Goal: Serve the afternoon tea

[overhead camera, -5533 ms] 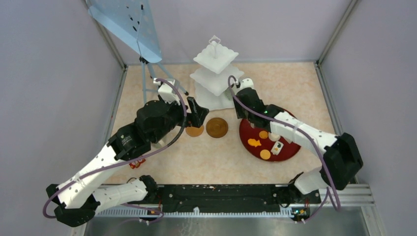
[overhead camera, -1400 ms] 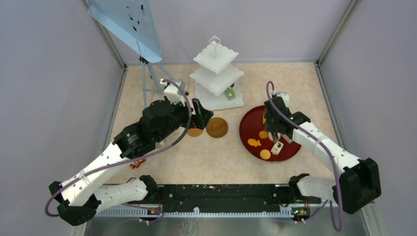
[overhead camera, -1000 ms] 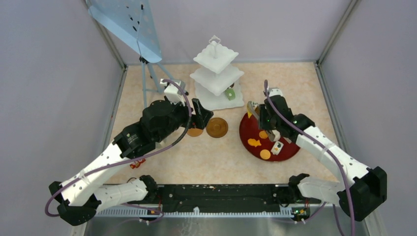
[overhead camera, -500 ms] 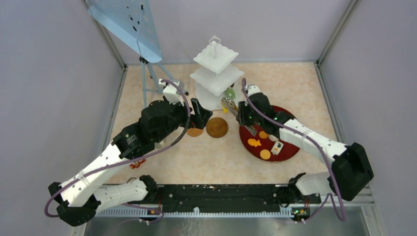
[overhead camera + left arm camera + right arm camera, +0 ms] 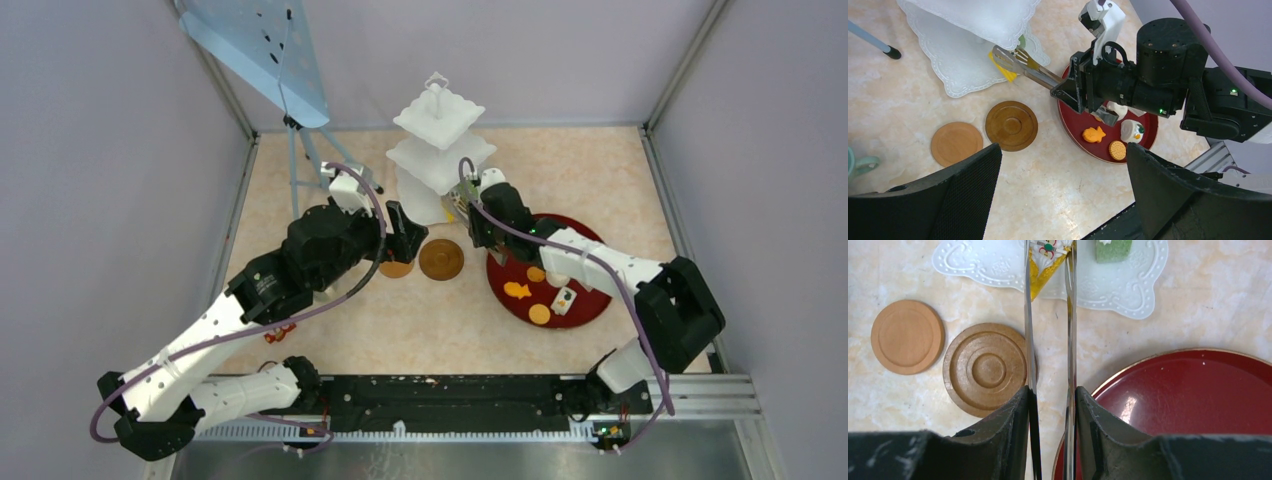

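Note:
My right gripper [image 5: 1053, 395] is shut on long metal tongs [image 5: 1027, 340]. The tongs pinch a yellow wedge [image 5: 1040, 267] over the bottom tier of the white tiered stand [image 5: 983, 262]. The wedge also shows in the left wrist view [image 5: 1003, 70]. A green sweet [image 5: 1113, 249] sits on that tier. An orange fish [image 5: 1094, 134], an orange disc [image 5: 1117, 149] and a white roll sweet [image 5: 1131, 131] lie on the dark-red tray [image 5: 1073, 120]. My left gripper [image 5: 1064, 150] is open and empty above the table, near the coasters. Part of a teal cup [image 5: 855, 162] shows at the left edge.
A light wooden coaster [image 5: 956, 143] and a dark wooden coaster [image 5: 1011, 125] lie in front of the stand [image 5: 440, 165]. A blue panel on a thin-legged stand [image 5: 260, 50] is at the back left. Walls close in the table on three sides.
My right arm has swung left from the red tray to the stand, carrying the tongs with the yellow wedge. The left arm has hardly moved.

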You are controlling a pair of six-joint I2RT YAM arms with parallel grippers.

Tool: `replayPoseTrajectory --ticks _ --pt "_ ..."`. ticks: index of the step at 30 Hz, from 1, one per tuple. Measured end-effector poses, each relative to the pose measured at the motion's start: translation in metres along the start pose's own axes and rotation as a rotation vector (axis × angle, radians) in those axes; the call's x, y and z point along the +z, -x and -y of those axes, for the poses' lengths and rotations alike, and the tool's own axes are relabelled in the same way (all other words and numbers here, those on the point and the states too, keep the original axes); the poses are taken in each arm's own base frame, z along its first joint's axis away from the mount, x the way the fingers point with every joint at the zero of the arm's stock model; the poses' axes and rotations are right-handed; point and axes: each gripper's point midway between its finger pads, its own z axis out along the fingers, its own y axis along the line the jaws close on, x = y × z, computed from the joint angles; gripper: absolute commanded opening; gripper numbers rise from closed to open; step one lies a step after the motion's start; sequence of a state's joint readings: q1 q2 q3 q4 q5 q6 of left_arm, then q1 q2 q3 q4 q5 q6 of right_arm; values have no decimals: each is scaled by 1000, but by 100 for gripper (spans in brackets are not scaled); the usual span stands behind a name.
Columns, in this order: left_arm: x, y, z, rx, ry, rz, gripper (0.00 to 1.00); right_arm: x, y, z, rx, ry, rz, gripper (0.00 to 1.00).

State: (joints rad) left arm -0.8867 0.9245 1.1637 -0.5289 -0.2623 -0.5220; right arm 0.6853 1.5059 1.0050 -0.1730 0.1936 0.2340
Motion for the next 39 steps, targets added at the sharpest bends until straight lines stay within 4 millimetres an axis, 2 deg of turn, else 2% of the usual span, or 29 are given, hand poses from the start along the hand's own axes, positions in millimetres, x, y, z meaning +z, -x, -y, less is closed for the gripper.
replayPoseTrajectory --ticks 10,16,21,30,39 --pt "-1 2 0 0 2 3 99 20 8 7 -57 -58 27 24" --pt "-2 4 -1 0 12 8 99 33 3 9 -86 -71 12 38" --pt "-2 3 -3 2 18 5 99 40 6 8 -102 -78 16 49" --pt "-2 3 -3 2 17 5 99 39 15 9 -119 -86 28 50" --pt "-1 3 -3 2 17 4 99 29 9 5 -99 -60 -15 48"
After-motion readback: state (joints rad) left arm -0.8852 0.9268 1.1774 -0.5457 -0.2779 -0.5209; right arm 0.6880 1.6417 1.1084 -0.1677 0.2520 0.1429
